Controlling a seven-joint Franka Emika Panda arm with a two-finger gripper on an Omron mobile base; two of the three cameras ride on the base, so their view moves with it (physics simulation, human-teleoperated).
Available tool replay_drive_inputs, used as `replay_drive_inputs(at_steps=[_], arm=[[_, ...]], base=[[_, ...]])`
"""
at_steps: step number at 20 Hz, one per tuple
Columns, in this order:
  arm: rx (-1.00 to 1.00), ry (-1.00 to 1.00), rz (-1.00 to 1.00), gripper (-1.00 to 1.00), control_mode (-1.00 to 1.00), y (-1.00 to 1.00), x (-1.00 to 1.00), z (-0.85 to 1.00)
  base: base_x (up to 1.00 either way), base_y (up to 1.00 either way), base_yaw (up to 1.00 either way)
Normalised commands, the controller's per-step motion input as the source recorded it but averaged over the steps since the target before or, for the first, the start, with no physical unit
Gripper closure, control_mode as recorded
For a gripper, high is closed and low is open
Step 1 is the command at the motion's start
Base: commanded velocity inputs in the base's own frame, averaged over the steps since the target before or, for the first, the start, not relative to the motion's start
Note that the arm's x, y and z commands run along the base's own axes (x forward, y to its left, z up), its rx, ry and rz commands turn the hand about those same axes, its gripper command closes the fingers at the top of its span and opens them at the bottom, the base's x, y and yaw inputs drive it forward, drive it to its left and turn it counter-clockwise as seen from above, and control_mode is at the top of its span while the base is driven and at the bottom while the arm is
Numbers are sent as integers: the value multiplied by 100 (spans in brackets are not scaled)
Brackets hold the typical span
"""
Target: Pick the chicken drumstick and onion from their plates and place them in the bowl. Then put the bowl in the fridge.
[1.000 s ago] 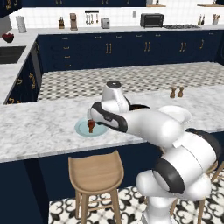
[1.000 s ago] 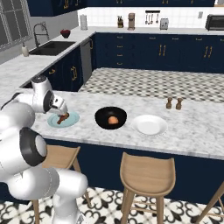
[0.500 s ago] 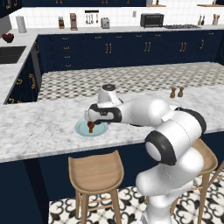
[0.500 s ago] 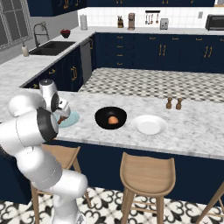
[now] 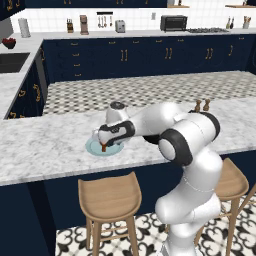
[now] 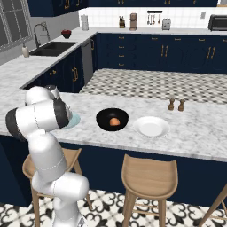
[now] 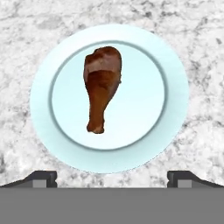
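**Hand view: tool poised over the drumstick**

Hand view entry: tool (image 7: 112, 177) jaws wide apart, holding nothing, above the chicken drumstick (image 7: 101, 87) on the light blue plate (image 7: 175, 94). Meaty end at 12 o'clock, bone at 6. Judgement: descend centred, close across the thick part. Onion (image 6: 115, 121) already in bowl (image 6: 103, 118). No writing legible.

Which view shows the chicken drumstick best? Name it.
The hand view: the chicken drumstick lies whole on the light blue plate. The left base view gives a small sliver under the hand; in the right base view the arm covers it.
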Motion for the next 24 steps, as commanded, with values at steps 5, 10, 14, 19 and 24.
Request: replay_drive_inputs(at_steps=[5, 10, 14, 19, 24], arm=[[0, 0, 0, -100, -100, 3, 24, -30], [0, 0, -1, -100, -100, 0, 18, -17], [0, 0, -1, -100, -100, 0, 25, -8], [0, 0, -1, -100, -100, 0, 25, -12], [0, 0, -1, -100, -100, 3, 16, -30]], base=[[0, 0, 0], [0, 0, 0], [0, 0, 0], [0, 0, 0], [0, 0, 0]])
